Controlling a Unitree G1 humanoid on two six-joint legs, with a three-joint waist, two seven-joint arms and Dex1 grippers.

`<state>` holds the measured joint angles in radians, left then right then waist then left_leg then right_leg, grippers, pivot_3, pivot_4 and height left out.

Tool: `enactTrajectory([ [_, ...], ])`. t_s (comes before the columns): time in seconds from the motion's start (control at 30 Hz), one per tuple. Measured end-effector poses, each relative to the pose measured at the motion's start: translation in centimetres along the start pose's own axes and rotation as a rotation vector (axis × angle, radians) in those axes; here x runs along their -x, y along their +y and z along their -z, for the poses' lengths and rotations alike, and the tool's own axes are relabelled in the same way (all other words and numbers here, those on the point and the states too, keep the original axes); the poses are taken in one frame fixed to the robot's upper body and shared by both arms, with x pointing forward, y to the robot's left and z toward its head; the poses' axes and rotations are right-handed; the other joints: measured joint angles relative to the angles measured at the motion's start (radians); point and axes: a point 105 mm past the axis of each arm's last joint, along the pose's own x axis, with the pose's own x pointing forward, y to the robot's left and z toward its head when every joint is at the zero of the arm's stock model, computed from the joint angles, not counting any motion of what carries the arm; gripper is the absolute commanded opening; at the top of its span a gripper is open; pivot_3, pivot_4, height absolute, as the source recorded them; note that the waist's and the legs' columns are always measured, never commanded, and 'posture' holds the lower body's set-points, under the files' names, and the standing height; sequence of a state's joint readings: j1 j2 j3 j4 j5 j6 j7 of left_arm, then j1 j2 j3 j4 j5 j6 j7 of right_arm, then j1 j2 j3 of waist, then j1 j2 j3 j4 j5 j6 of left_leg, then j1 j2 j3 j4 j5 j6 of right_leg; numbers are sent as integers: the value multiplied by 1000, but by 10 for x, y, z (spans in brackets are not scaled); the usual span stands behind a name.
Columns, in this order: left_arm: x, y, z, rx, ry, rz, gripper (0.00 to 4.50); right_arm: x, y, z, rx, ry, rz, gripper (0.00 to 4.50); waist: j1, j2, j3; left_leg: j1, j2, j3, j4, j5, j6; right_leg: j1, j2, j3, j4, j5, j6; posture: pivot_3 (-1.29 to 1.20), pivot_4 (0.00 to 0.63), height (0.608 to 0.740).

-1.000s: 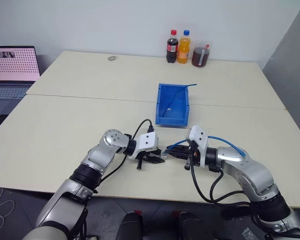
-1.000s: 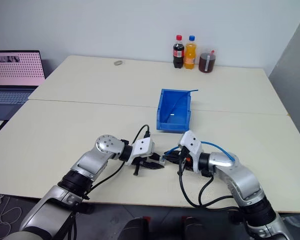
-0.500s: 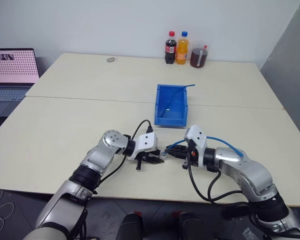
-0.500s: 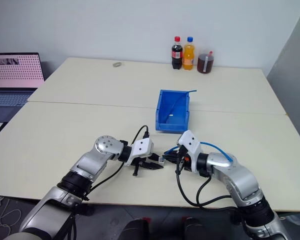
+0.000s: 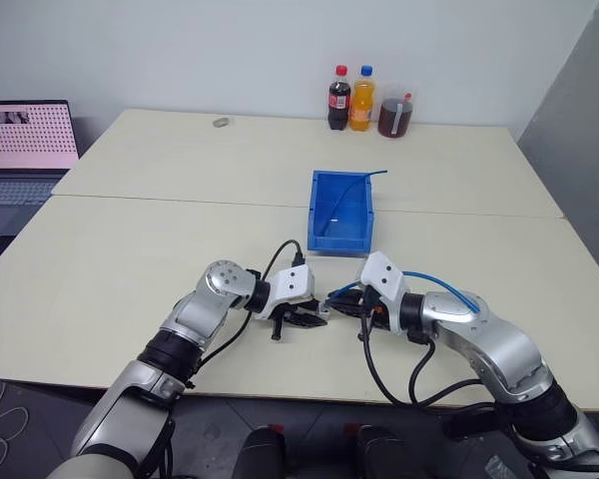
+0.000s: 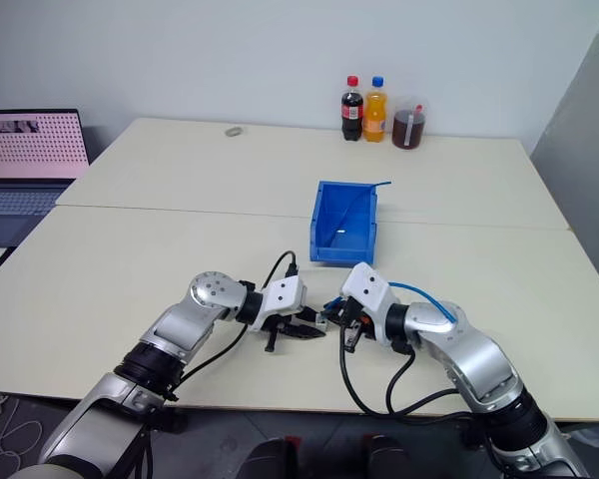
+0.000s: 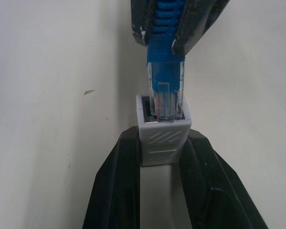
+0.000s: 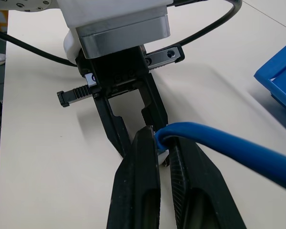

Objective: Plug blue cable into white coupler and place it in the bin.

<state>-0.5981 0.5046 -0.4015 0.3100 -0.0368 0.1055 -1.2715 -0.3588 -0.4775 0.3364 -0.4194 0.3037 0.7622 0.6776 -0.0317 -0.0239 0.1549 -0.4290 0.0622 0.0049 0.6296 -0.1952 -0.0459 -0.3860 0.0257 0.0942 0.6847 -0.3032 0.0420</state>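
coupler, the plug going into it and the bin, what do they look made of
White coupler: looks like matte moulded plastic, with raised diagonal ribs on its face. Plug on the blue cable: clear glossy plastic, its coloured wires showing through, behind a ribbed blue boot, probably rubbery. Bin: bright blue plastic, smooth and slightly shiny.

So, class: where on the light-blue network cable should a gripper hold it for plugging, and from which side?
Grip the ribbed blue boot just behind the light-blue network cable's clear plug, fingers across its sides, coming from behind: the plug tip stays free to enter the small white boxy coupler.
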Motion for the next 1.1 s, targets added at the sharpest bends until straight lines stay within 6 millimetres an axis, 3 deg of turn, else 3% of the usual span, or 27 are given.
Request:
enactTrajectory([
  [0.17, -1, 1, 0, 5, 0, -14, 809, 2, -2, 3, -131, -13, 19, 23, 0, 0, -1, 0, 0, 0, 0, 0, 0, 0, 0, 0, 0, 0, 0, 0, 150, 740],
  [0.33, -3, 0, -1, 16, -5, -20, 809, 4, 0, 2, -150, -6, 37, 23, 1, 0, -1, 0, 0, 0, 0, 0, 0, 0, 0, 0, 0, 0, 0, 0, 150, 740],
  [1.1, -9, 0, -5, 53, -1, -47, 808, 1, 2, -6, 34, 81, 33, 21, 4, 0, -3, 1, -1, 0, 0, 0, 0, 2, -1, -1, -1, 0, 1, 0, 150, 740],
])
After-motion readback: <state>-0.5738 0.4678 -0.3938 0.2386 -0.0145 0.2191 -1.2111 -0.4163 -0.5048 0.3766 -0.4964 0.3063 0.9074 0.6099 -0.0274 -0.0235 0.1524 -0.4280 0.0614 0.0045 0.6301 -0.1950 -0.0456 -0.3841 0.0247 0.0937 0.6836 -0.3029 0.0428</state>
